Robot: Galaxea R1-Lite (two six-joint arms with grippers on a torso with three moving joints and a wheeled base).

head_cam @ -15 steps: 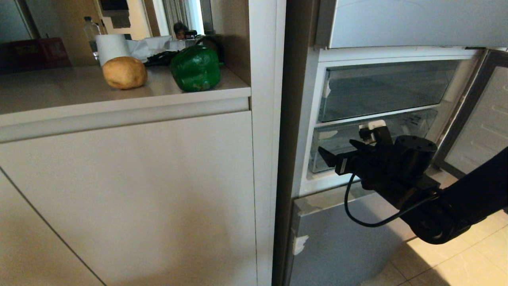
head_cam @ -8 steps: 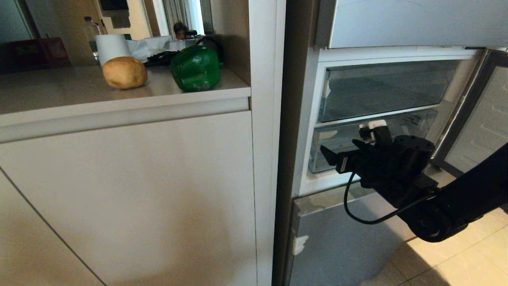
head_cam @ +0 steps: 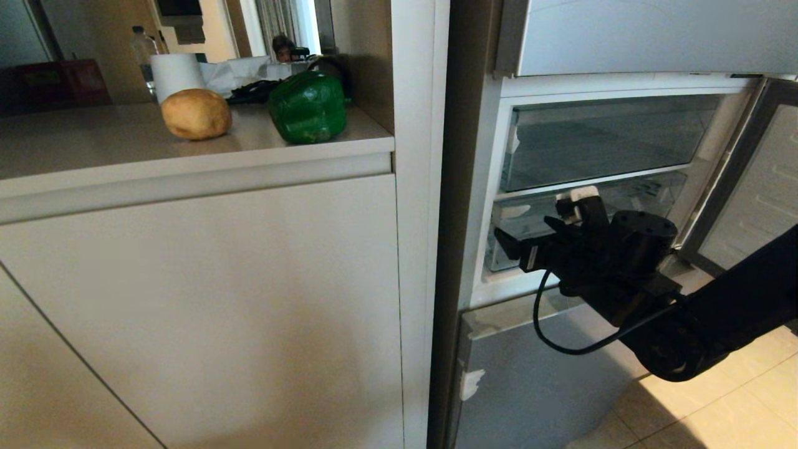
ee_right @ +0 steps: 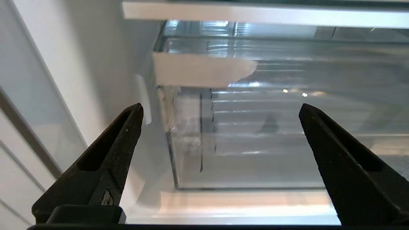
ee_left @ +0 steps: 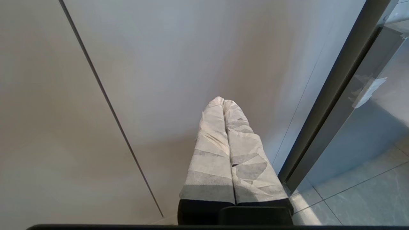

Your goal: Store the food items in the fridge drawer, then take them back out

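Note:
Both food items stand on the counter [head_cam: 93,149]: the tan rounded lump [head_cam: 196,114] to the left, the green bell pepper [head_cam: 307,107] near the counter's right end. In the open fridge compartment sits the fridge drawer, a clear bin [head_cam: 530,218] with a ribbed bottom [ee_right: 255,143] and a white tape patch [ee_right: 198,73] at its rim. My right gripper [head_cam: 523,229] hovers just in front of that bin's left corner, open [ee_right: 220,108], with nothing between the fingers. My left gripper [ee_left: 223,100] is shut and empty, low down facing the cabinet front.
A second clear bin [head_cam: 605,140] sits above the drawer. The compartment's door [head_cam: 760,187] stands swung open at the right. Below is a blue-grey panel [head_cam: 530,374] with tape scraps. A paper roll [head_cam: 176,72] and bottle [head_cam: 142,50] stand behind the food.

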